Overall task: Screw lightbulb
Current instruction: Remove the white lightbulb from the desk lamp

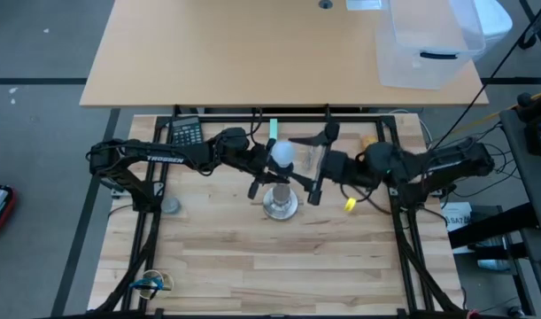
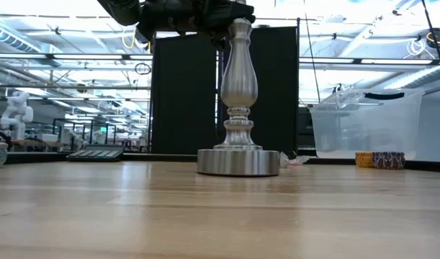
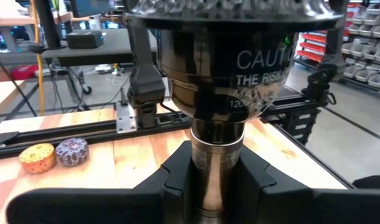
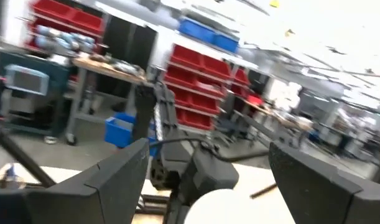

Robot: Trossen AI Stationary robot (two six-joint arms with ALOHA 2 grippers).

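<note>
The silver stand (image 2: 238,93) rests on its round base (image 1: 281,206) at mid table. The white lightbulb (image 1: 282,152) sits on top of it, above the black socket (image 3: 221,68). My left gripper (image 3: 217,186) reaches in from the table's left and is shut on the stand just under the socket. Coming from the table's right, my right gripper (image 4: 208,155) is open. Its fingers stand wide apart beside the lightbulb (image 4: 221,208) and touch nothing. In the low view the dark gripper hides the stand's top. My left gripper pinches the stand's narrow silver neck (image 3: 217,158), right below the black socket, between its two fingers. The fingers come in roughly level from the table's left and lie across the upright stand. The stand stays upright with its base on the table.
A calculator (image 1: 186,133) lies at the far left of the table. A small yellow piece (image 1: 350,205) hangs on my right arm's cable and a round grey object (image 1: 170,206) lies left of the stand. A clear plastic bin (image 1: 425,44) stands on the far table. Two small patterned cups (image 3: 53,154) sit near the right edge.
</note>
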